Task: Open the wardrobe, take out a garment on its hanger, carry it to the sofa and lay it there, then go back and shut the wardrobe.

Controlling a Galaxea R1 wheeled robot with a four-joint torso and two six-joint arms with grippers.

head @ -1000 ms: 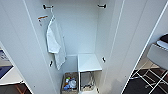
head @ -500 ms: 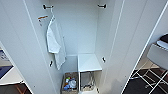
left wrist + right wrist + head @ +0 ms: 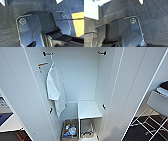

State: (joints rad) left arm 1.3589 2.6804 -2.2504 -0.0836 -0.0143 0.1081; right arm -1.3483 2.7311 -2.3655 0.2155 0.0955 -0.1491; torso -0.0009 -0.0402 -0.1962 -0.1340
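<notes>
Wardrobe stands wide open, both doors swung out to the sides, white interior facing the robot's head camera. Black rail brackets sit high on each inner wall. On the left side a white garment hangs on a white hanger, draping down against the inner wall. Low inside: a small white shelf unit, and beside it on the wardrobe floor a woven basket holding colourful small items. A white chair is off to the right past the door, on dark floor. Both wrist views look down at dark grey carpet past the robot's own plate; an orange floor patch shows in the left wrist view. Can't tell either claw's state: fingers not readable in either wrist view.
</notes>
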